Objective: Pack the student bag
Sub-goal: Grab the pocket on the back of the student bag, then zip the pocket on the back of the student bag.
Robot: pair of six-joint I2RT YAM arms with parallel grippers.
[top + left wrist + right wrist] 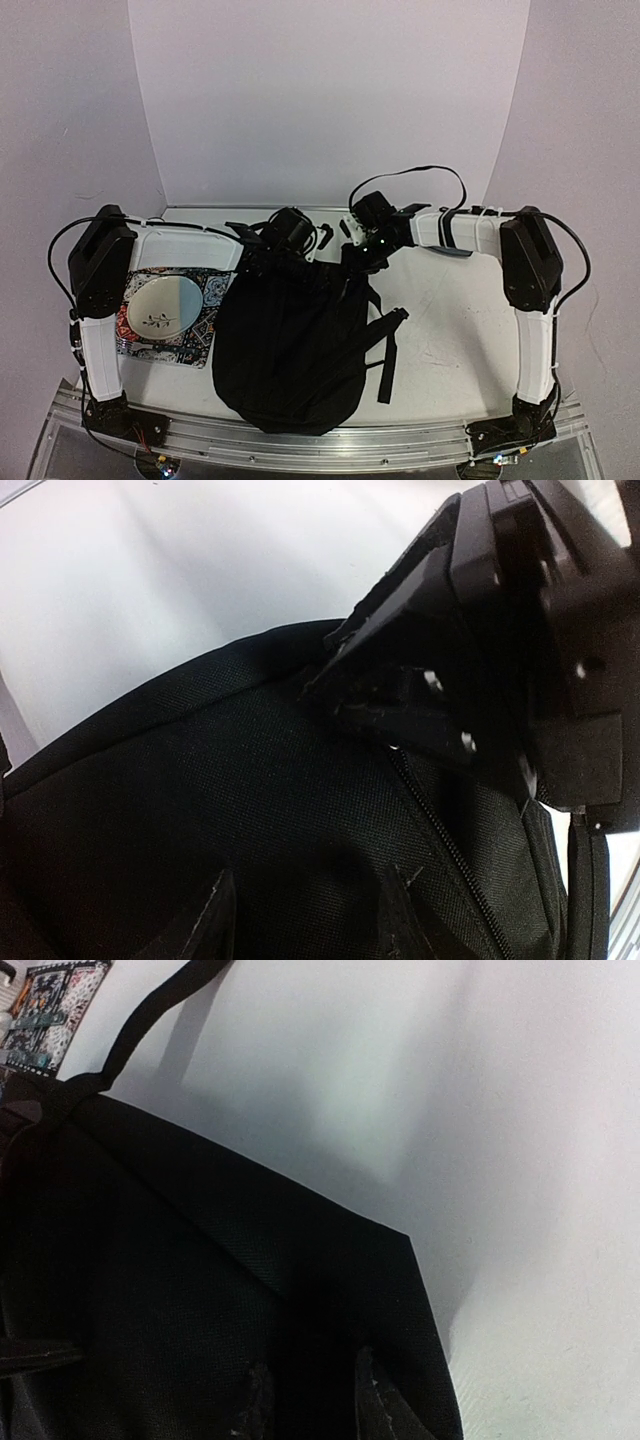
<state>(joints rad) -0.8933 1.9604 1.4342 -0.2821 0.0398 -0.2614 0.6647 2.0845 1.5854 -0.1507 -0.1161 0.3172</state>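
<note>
The student bag (290,350), a large black backpack, lies in the middle of the table with its top end towards the back. My left gripper (283,243) is at the bag's top edge. In the left wrist view its fingertips (215,920) stand wide apart over the bag's fabric (200,800), beside a zipper (450,850); it is open. My right gripper (362,248) is at the top right of the bag, close to the left one. In the right wrist view its fingers (370,1400) are close together on a dark fold of the bag (200,1260).
A white plate (160,305) rests on a patterned mat (200,325) left of the bag; the mat also shows in the right wrist view (50,1000). A black shoulder strap (385,350) trails right of the bag. The right gripper's body (520,650) fills the left wrist view's upper right.
</note>
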